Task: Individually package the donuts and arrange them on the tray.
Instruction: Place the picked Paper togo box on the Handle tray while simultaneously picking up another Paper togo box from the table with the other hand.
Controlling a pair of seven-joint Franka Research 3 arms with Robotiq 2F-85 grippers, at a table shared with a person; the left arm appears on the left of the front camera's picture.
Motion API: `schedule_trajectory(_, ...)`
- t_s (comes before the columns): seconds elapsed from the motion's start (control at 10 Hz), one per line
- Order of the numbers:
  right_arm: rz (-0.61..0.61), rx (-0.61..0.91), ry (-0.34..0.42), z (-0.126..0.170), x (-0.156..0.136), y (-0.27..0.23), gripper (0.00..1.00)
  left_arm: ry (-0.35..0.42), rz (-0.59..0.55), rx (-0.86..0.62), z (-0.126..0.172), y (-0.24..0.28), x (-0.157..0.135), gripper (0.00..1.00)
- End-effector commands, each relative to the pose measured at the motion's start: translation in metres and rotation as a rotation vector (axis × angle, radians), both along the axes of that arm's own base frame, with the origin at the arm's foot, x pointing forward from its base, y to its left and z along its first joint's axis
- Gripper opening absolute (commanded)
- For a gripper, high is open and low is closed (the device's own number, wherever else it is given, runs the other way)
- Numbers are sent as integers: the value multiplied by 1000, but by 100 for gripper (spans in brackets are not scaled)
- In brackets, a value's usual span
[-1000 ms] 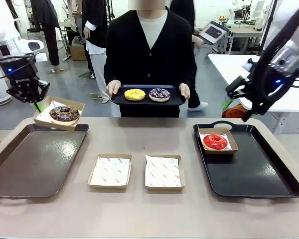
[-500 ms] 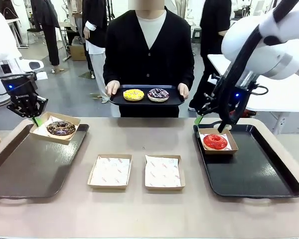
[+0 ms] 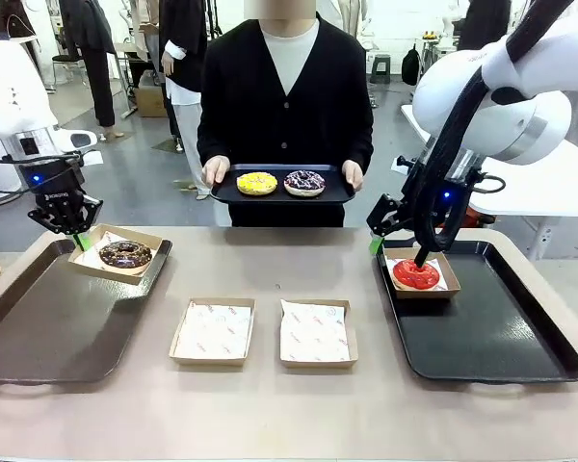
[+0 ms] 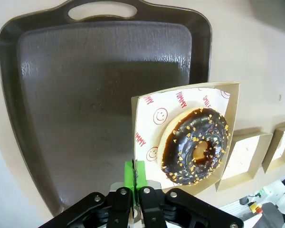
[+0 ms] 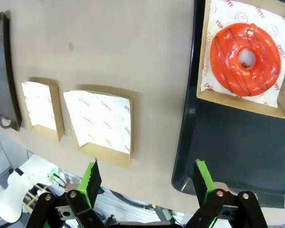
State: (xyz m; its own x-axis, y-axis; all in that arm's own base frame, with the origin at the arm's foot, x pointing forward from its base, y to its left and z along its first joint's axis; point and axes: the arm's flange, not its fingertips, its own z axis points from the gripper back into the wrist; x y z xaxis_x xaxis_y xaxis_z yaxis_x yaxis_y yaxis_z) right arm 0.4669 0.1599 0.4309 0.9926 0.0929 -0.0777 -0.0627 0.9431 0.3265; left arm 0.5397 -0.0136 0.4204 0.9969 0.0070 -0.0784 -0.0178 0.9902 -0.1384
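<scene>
A chocolate donut [image 3: 125, 254] [image 4: 195, 145] lies in a cardboard box [image 3: 150, 240] [image 4: 233, 124]. My left gripper [image 3: 79, 239] [image 4: 137, 173] is shut on that box's edge, over the far right corner of the left tray [image 3: 58, 318] [image 4: 85, 95]. In a second box [image 3: 447, 265] on the right tray [image 3: 501, 337] [image 5: 228, 142] rests a red donut [image 3: 416, 274] [image 5: 244, 59]. My right gripper [image 3: 398, 252] [image 5: 147, 176] hangs open just above that tray's far left corner, holding nothing. Across the table a person holds a small tray [image 3: 279, 195] with a yellow donut [image 3: 256, 183] and a purple donut [image 3: 304, 183].
Two boxes with only paper liners [image 3: 213, 331] [image 3: 314, 333] [image 5: 102, 121] [image 5: 38, 104] sit side by side mid-table between the trays. Most of both black trays is bare. The person stands at the far edge; white tables are behind at right.
My left gripper has lowered the boxed chocolate donut toward the left tray. My right arm has swung in from the far right to just above the red donut's box.
</scene>
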Motion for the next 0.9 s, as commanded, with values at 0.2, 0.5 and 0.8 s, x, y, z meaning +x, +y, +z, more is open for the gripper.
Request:
schedule_trajectory(0.2, 0, 0, 0, 0, 0, 0, 100, 0, 0, 0, 0, 0, 0, 1)
schedule_trajectory(0.5, 0, 0, 0, 0, 0, 0, 100, 0, 0, 0, 0, 0, 0, 1)
schedule_trajectory(0.8, 3, 6, 14, 2, -2, 0, 100, -1, 0, 2, -1, 0, 0, 1)
